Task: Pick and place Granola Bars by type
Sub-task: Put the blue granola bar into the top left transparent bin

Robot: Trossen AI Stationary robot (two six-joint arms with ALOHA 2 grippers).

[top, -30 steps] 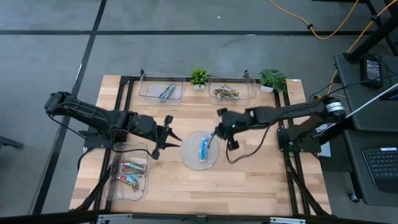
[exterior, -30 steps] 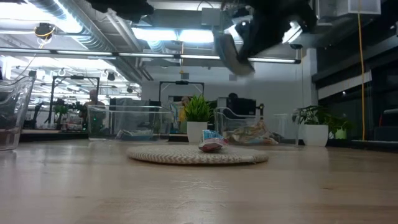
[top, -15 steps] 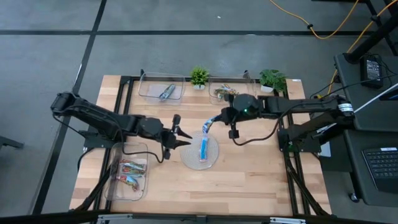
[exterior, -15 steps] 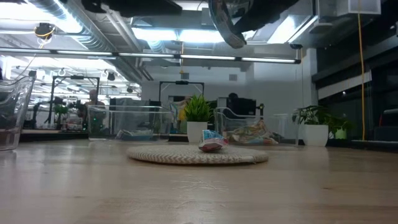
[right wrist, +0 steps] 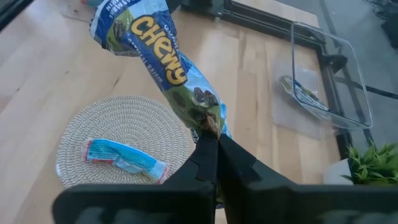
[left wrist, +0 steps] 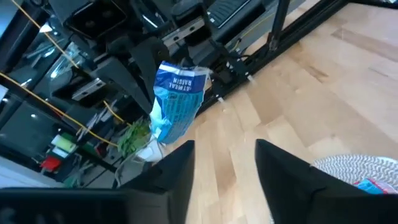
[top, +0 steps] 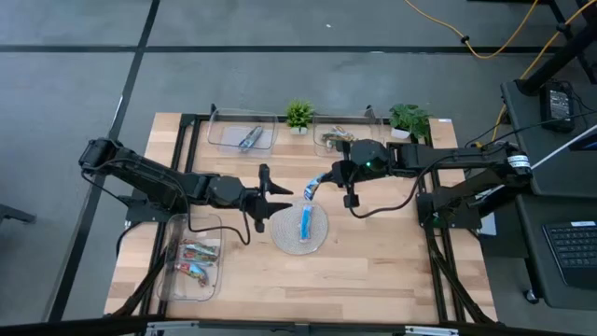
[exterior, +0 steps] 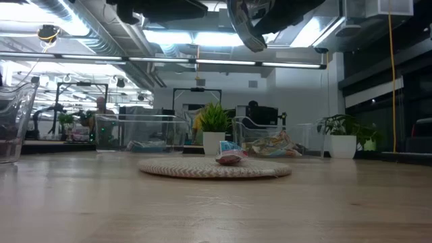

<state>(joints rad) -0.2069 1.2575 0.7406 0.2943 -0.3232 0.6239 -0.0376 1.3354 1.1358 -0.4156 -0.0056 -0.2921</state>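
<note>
My right gripper (top: pixel 326 177) is shut on a blue "Chewy" bar (right wrist: pixel 163 62), held in the air over the far edge of the round woven mat (top: pixel 300 227). A second blue bar (top: pixel 305 222) lies flat on that mat (right wrist: pixel 118 140). My left gripper (top: pixel 272 196) is open and hovers just left of the mat, touching nothing; in its wrist view the held bar (left wrist: pixel 177 102) hangs ahead of its fingers (left wrist: pixel 227 168). Blue/silver bars lie in the far-left tray (top: pixel 242 131), green/yellowish ones in the far-right tray (top: pixel 347 138), and red ones in the near-left tray (top: pixel 191 259). My right gripper pinches the blue bar by one end (right wrist: pixel 208 124) between its two fingers, coming from the table's right. The rest of the bar sticks out past the fingertips to its crimped far end (right wrist: pixel 127 22). It is lifted clear of the mat and tilted.
Two small potted plants (top: pixel 298 115) (top: pixel 409 119) stand at the far edge beside the trays. Bare wooden table lies to the right of the mat and along the near edge (top: pixel 373 271). Black frame rails run along both sides of the table.
My right gripper has lifted one blue bar off the mat, moving up and toward the far edge, then held still. The other blue bar has stayed on the mat. My left gripper has moved toward the table's right, closer to the mat, staying open.
</note>
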